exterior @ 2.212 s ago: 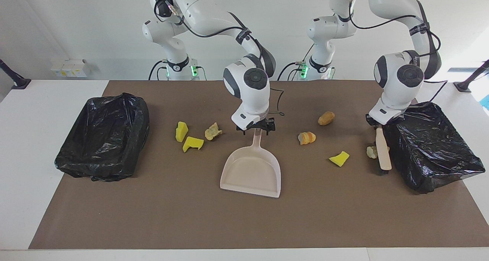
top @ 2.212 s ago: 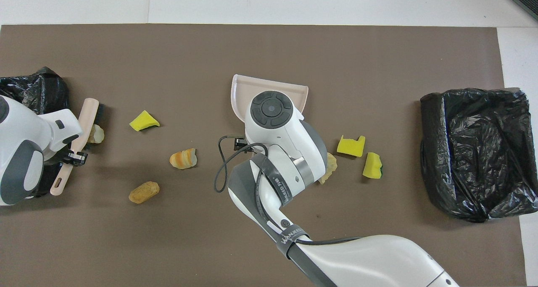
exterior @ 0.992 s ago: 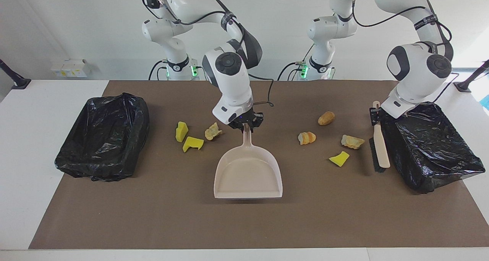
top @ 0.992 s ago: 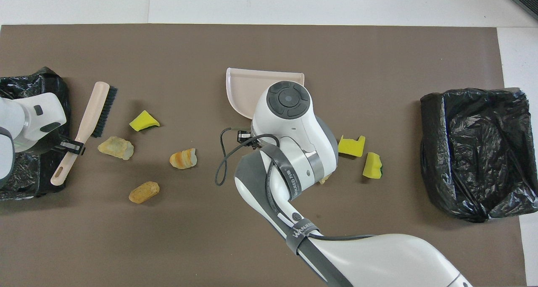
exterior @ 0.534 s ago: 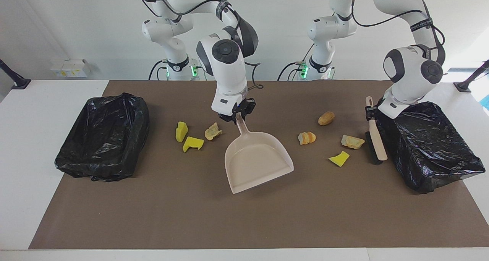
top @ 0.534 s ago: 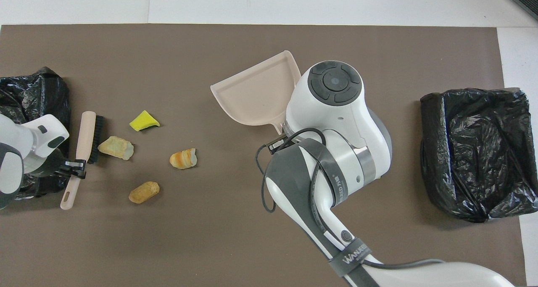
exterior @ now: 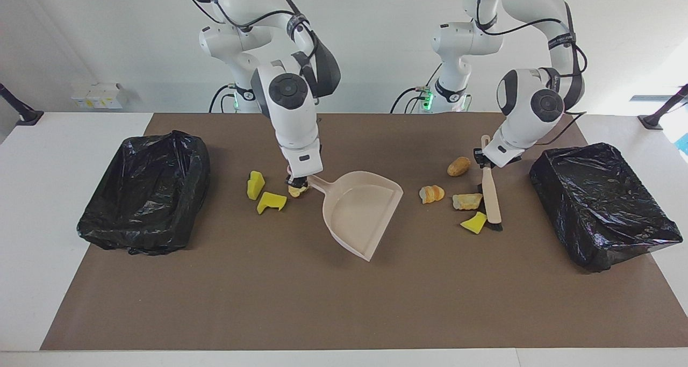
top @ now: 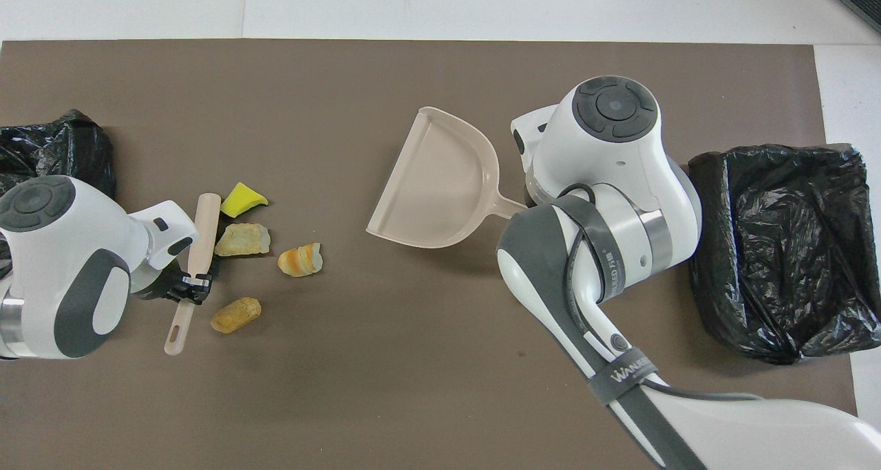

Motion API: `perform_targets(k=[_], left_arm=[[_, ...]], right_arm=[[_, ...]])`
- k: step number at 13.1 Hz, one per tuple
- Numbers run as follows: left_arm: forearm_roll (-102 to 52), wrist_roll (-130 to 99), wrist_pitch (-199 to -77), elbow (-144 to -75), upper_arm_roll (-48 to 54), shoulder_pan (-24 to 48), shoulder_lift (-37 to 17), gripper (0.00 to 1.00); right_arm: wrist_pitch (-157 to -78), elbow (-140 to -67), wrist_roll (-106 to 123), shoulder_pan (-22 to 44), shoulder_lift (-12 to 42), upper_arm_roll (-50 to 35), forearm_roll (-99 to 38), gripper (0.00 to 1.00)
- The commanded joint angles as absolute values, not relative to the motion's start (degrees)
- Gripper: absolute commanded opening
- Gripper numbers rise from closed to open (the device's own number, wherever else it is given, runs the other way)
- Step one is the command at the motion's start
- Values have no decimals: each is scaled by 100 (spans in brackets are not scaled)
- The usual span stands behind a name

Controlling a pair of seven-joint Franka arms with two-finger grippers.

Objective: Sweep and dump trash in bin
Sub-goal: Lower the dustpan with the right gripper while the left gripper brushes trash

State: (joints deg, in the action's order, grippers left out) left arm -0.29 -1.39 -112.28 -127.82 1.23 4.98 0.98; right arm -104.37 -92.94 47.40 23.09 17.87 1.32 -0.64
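Beige plastic dustpan (exterior: 361,208) sits tilted mid-surface, and your right claw (exterior: 297,182) is clamped on its handle, right over a pale crusty scrap (exterior: 295,191). Two yellow sponge wedges (exterior: 263,193) lie just beside that, toward the right arm's black-lined bin (exterior: 142,192). Your left claw (exterior: 481,161) is gripping the beige hand brush (exterior: 490,198), bristles against a tan lump (exterior: 466,201) and a yellow wedge (exterior: 473,223). An orange-striped lump (exterior: 431,193) and a brown lump (exterior: 458,166) lie near, between brush and pan.

White wall (exterior: 376,34), brown-matted white table (exterior: 32,222)
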Motion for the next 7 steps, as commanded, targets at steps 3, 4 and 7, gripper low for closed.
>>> perform_targets(k=[3, 4, 7], left_arm=[[-545, -382, -11250, -12991, 18, 695, 264, 0], [-536, -13, -11302, -12947, 9, 651, 229, 0], [-457, 53, -11461, -13086, 9, 554, 290, 0]], right_arm=[[-10398, -9448, 6792, 2346, 1740, 70, 517, 0], [-10258, -9457, 6785, 2434, 1723, 62, 745, 0], [-9845, -9675, 6016, 2855, 1661, 70, 843, 0]])
